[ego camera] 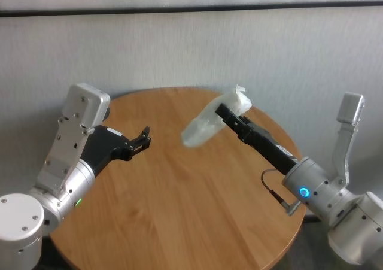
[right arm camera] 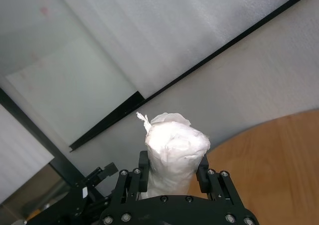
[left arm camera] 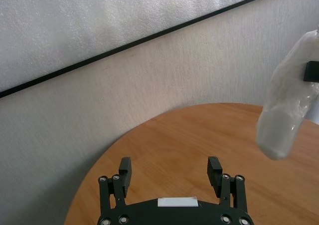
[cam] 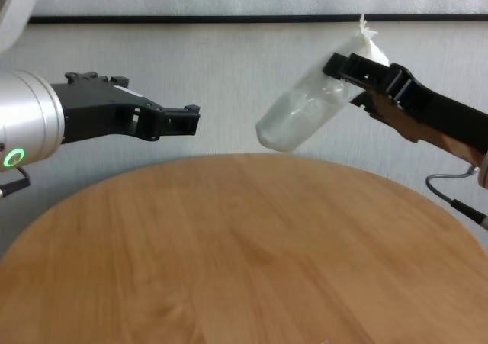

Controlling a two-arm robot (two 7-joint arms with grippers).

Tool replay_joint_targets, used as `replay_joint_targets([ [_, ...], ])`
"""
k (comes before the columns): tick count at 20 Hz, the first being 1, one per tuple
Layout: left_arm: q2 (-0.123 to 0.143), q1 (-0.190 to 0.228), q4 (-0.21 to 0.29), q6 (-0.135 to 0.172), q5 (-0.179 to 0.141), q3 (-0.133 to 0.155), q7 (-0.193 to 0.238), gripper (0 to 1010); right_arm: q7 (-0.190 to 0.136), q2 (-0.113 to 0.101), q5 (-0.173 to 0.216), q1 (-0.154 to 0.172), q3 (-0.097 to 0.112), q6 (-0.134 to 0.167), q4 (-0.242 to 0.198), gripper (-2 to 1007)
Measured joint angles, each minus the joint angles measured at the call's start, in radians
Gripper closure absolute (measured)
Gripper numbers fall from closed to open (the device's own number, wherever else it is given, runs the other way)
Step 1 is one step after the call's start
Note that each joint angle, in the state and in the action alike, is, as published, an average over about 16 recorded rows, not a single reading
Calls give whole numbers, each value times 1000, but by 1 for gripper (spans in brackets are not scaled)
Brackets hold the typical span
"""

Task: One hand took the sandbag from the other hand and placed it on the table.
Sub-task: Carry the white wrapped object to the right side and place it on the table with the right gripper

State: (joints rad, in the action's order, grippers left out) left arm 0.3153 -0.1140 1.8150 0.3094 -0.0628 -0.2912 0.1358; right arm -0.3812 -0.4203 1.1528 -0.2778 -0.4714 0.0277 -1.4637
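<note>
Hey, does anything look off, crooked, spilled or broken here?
Nothing spilled or broken. The sandbag hangs tilted in the air above the table, pinched near its twisted tip by the right claw. The left claw is open and empty.

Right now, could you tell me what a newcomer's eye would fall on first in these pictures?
First, the white sandbag, clamped in the right gripper and hanging tilted in the air above the far right part of the round wooden table. Opposite, the left gripper hovers empty over the table's left side, fingers spread wide.
</note>
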Motion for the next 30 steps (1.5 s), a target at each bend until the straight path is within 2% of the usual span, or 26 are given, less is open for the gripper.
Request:
replay_joint_targets([
  [6, 2, 1, 2, 2, 1, 0, -3, 8, 45, -9, -45, 3, 13, 1, -7, 463],
  [12, 3, 2, 3, 3, 1, 1, -4, 8, 105, -25, -92, 2, 27, 19, -11, 463],
  [22, 3, 3, 4, 4, 2, 1, -5, 8, 213, -49, -154, -1, 54, 75, -10, 463],
  [30, 4, 3, 5, 5, 2, 2, -5, 8, 282, -65, -184, -3, 78, 134, -2, 463],
])
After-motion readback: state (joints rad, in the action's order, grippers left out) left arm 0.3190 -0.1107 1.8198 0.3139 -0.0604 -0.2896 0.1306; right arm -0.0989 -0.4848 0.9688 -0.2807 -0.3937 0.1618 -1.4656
